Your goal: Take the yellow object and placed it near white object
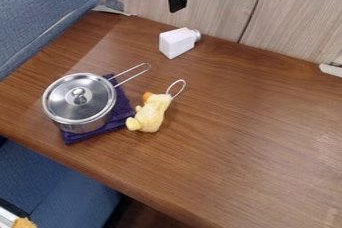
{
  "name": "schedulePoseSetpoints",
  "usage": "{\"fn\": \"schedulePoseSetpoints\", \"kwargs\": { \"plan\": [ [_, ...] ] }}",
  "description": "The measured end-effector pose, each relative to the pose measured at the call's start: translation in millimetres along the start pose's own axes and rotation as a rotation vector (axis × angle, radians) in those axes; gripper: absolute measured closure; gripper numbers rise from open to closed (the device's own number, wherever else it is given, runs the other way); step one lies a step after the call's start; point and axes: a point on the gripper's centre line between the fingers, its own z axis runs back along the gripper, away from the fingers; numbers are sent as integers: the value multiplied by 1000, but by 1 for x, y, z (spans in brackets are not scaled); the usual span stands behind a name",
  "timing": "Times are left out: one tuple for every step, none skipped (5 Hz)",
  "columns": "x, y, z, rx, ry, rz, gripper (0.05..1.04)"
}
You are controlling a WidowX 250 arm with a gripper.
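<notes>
We judge nothing done: the yellow plush toy [153,113] lies on the desk [247,122] apart from the white bottle [178,42], above which the gripper [167,2] hangs, jaws spread; grasping, carrying and placing remain.

Yellow object [150,115]: small soft plush toy, pale yellow, with orange part near upper end and thin light loop [176,88] coming out from this end. Lies on surface [247,147], just beside pot [79,103], to right of it; body slanted, loop end pointing to far right.

White object [175,44]: blocky bottle with greyish round cap [194,35], cap on. Lies on its side, beyond pot and more to right, well apart from it; cap end pointing to right.
</notes>
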Motion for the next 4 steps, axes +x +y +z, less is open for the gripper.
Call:
{"fn": "schedulePoseSetpoints", "kwargs": {
  "plan": [
    [-9,-6,-20,-35,43,3,83],
    [-18,-19,-28,-72,74,7,83],
    [-21,-41,-18,-109,69,21,83],
    [-35,-66,-8,-119,60,31,83]
  ]
}}
